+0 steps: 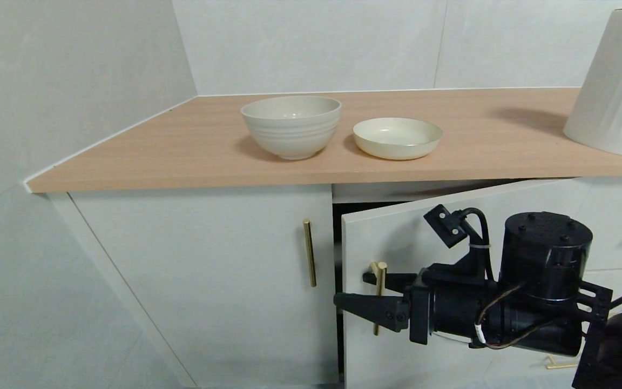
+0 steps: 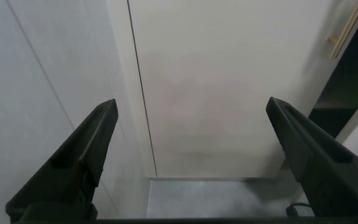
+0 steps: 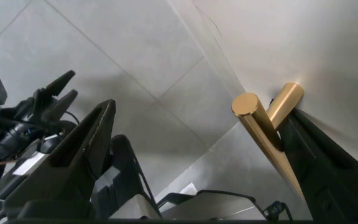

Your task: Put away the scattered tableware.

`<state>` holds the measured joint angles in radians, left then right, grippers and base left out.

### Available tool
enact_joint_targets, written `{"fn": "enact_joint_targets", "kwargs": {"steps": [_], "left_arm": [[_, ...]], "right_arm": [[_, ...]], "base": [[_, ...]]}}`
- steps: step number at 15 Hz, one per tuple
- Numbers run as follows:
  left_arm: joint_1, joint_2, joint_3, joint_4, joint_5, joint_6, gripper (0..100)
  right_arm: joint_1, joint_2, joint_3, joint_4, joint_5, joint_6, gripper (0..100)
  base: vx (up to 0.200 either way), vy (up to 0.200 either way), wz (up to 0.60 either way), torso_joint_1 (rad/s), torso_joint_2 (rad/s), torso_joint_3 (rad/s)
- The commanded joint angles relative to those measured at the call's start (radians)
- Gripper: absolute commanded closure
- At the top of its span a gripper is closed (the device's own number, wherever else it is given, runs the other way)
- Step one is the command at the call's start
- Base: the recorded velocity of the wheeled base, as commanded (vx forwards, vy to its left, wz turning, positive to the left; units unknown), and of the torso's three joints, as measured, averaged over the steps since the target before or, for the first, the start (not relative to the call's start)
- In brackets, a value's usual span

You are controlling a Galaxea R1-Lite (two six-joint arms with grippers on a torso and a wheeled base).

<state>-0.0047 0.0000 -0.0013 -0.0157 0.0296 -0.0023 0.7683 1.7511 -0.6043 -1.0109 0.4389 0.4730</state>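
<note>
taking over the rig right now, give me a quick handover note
Left gripper: jaws open, empty, facing the cabinet front.
Right gripper: jaws open, straddling the gold handle of the right door, which is ajar.
Bowl and shallow dish sit side by side on the countertop.
Done: door cracked open.
Left: probably swing it wide, then put both pieces away.

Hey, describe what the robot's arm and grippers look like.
The right gripper is matte black with tapered, wedge-shaped fingers, a cylindrical wrist housing, a small bracketed camera, a looping black cable and thin brown wires. The left gripper has the same black wedge fingers.
</note>
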Motion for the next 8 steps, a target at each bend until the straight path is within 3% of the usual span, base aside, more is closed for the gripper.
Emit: {"fn": "enact_joint_targets", "kwargs": {"steps": [1, 2, 4, 5, 6, 8], "left_arm": [[0.000, 0.000, -0.022, -0.018, -0.003, -0.001, 0], [0.000, 0.000, -0.054, -0.013, -0.016, 0.001, 0], [-0.003, 0.021, -0.134, 0.045, -0.128, -0.002, 0], [-0.005, 0.037, -0.154, 0.063, -0.154, -0.002, 0], [-0.005, 0.133, -0.238, 0.129, -0.264, -0.002, 0], [-0.005, 0.321, -0.325, 0.134, -0.373, -0.005, 0]], "right_arm": [[0.008, -0.008, 0.006, 0.001, 0.000, 0.001, 0], [0.008, -0.008, 0.008, 0.001, 0.000, 0.001, 0], [0.009, -0.007, 0.026, -0.002, 0.000, 0.001, 0], [0.008, -0.007, 0.026, -0.002, 0.000, 0.001, 0], [0.008, -0.012, 0.027, -0.002, -0.002, 0.003, 0], [0.009, -0.008, 0.029, -0.002, -0.002, 0.001, 0]], "base": [[0.000, 0.000, 0.00, 0.000, 0.00, 0.000], [0.000, 0.000, 0.00, 0.000, 0.00, 0.000], [0.000, 0.000, 0.00, 0.000, 0.00, 0.000], [0.000, 0.000, 0.00, 0.000, 0.00, 0.000], [0.000, 0.000, 0.00, 0.000, 0.00, 0.000], [0.000, 0.000, 0.00, 0.000, 0.00, 0.000]]}}
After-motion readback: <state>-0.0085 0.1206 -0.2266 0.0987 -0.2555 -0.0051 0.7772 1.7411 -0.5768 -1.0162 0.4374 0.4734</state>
